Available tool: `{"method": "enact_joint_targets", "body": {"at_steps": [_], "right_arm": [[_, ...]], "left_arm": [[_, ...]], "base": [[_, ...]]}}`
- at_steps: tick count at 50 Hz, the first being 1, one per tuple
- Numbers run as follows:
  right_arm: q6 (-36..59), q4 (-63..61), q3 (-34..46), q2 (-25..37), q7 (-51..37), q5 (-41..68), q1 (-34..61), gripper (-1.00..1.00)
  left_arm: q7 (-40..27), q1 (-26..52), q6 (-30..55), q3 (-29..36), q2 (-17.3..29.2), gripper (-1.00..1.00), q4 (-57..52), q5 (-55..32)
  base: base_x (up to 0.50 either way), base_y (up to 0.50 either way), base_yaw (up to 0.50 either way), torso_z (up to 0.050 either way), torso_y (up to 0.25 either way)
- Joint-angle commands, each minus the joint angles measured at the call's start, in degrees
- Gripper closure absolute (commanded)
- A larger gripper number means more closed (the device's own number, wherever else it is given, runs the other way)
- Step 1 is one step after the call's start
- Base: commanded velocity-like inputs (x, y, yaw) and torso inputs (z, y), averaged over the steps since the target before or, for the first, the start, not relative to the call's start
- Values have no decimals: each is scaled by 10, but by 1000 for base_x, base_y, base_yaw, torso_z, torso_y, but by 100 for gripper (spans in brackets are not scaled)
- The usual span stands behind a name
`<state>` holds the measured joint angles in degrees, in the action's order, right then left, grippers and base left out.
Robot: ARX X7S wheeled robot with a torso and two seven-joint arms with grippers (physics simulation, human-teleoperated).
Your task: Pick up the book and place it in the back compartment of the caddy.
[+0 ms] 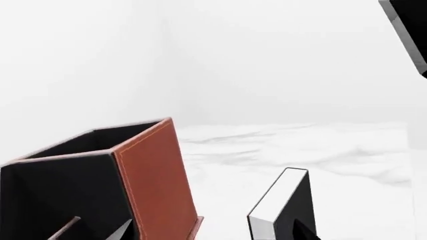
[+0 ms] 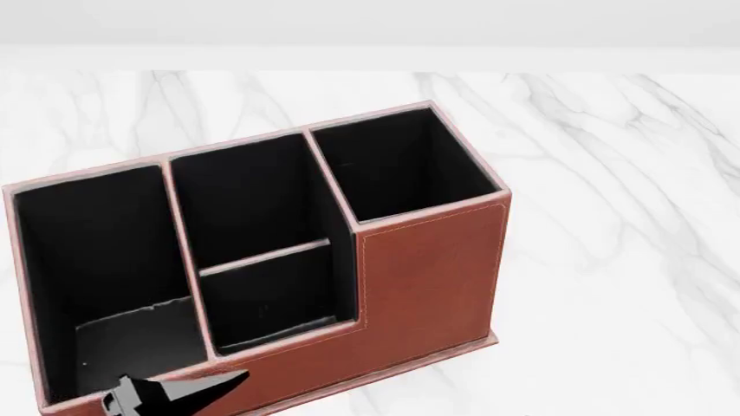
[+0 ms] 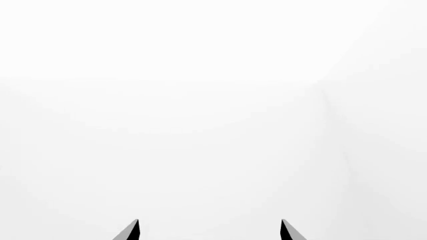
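Left gripper (image 1: 97,229): only the fingertips show, spread apart at the caddy (image 2: 428,269) rim, holding nothing. Right gripper (image 3: 210,230): tips wide apart on blank white, empty. Book (image 1: 283,207) stands upright on the marble tabletop (image 2: 625,217), clear of the caddy. Back compartment (image 2: 272,290) shows only black lining.

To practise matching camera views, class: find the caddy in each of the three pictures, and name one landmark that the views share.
Head view: the caddy fills the middle and left of the picture, open cells up, on the marble table.
Left wrist view: one corner of the caddy, brown wall and black lining, low at one side.
Right wrist view: not in it.
Shared landmark: the white marble table, in the head and left wrist views.
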<state>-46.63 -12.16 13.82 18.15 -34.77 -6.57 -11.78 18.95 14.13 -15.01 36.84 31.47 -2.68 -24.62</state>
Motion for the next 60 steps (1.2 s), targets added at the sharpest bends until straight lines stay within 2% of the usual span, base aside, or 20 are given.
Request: {"method": "enact_joint_targets", "body": {"at_steps": [1, 36, 60], "right_arm": [[2, 1, 3, 1, -2, -3, 1, -100], [4, 10, 13, 3, -7, -9, 8, -100], [6, 7, 16, 8, -12, -8, 8, -100]], "left_arm": [[30, 15, -14, 14, -28, -100, 49, -5], [118, 70, -46, 31, -121, -100, 215, -49], [140, 93, -34, 52, -151, -100, 260, -45]], "base": [[0, 0, 0, 0, 0], [0, 0, 0, 0, 0], [0, 0, 0, 0, 0]]}}
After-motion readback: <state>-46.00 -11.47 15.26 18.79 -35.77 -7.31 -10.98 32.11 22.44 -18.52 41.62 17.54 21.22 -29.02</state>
